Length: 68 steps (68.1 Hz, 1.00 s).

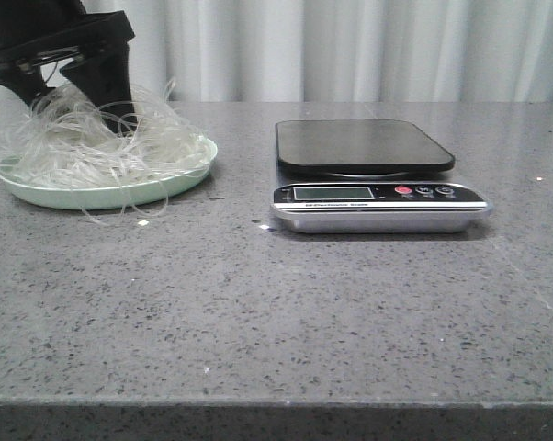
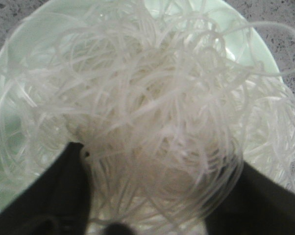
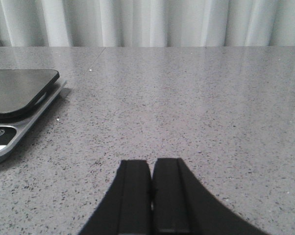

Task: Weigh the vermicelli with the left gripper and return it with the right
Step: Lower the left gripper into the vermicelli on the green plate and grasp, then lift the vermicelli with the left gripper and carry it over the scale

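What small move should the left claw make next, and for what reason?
Probably it should close. The left claw is open and lowered into the fluffy tangle of thin whitish translucent vermicelli, with its black fingers on both sides of the strands. The tangle still lies on the pale green round plate, and the black platform of the silver kitchen scale has nothing on it.

Left end effector (image 1: pixel 74 87): matte black, a flat angular housing over tapering fingers. Right end effector (image 3: pixel 152 196): matte black too, flat ridged pads.
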Available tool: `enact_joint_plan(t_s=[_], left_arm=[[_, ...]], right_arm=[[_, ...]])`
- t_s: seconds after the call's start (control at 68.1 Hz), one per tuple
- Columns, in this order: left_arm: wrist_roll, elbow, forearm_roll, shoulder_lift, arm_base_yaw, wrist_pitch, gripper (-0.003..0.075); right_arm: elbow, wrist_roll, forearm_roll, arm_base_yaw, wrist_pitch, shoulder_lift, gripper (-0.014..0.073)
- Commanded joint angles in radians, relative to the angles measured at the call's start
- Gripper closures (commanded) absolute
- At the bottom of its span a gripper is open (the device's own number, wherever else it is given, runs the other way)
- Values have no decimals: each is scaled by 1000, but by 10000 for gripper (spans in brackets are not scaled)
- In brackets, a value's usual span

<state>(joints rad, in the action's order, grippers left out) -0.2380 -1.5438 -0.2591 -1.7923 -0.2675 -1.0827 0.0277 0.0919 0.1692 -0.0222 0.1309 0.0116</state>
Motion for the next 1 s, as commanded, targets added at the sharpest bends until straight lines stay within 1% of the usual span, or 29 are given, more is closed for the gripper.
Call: enact_joint_plan(t_s=[0.0,0.015,0.029,0.044,0.059,0.117,0.338,0.455,0.646,0.778,0.836,0.91,0.983], left_arm=[[-1,-32,-30,39,-5,4,514],[-1,-32,-30,39,-5,4,527],[-1,-32,-30,39,-5,4,579],[-1,-32,-30,39,-5,4,579],[-1,-32,-30,39,-5,6,599],[-1,-32,-28,39,-5,8,570],[-1,-90,-22,43,-5,-5,580],[-1,-167,-22,43,-5,-31,580],[1,-341,-25,49,-20,-71,580],[1,-457,-29,49,-67,-94,580],[1,-510,-31,49,-110,-95,580],[1,-543,-31,49,-153,-95,580],[1,-568,-31,45,-219,-82,580]], right_arm=[[-7,4,-10,-5,-87,15,442],[-7,4,-10,-5,-87,15,442],[-7,4,-10,-5,-87,15,442],[-7,4,-10,-5,-87,15,442],[-7,4,-10,-5,-87,15,442],[-7,4,-10,-5,-87,15,442],[-7,4,-10,-5,-87,15,442],[-7,4,-10,-5,-87,15,442],[-7,4,-5,-5,-88,15,442],[-7,4,-4,-5,-89,15,442],[-7,4,-4,-5,-89,15,442],[-7,4,-4,-5,-89,15,442],[-7,4,-4,-5,-89,15,442]])
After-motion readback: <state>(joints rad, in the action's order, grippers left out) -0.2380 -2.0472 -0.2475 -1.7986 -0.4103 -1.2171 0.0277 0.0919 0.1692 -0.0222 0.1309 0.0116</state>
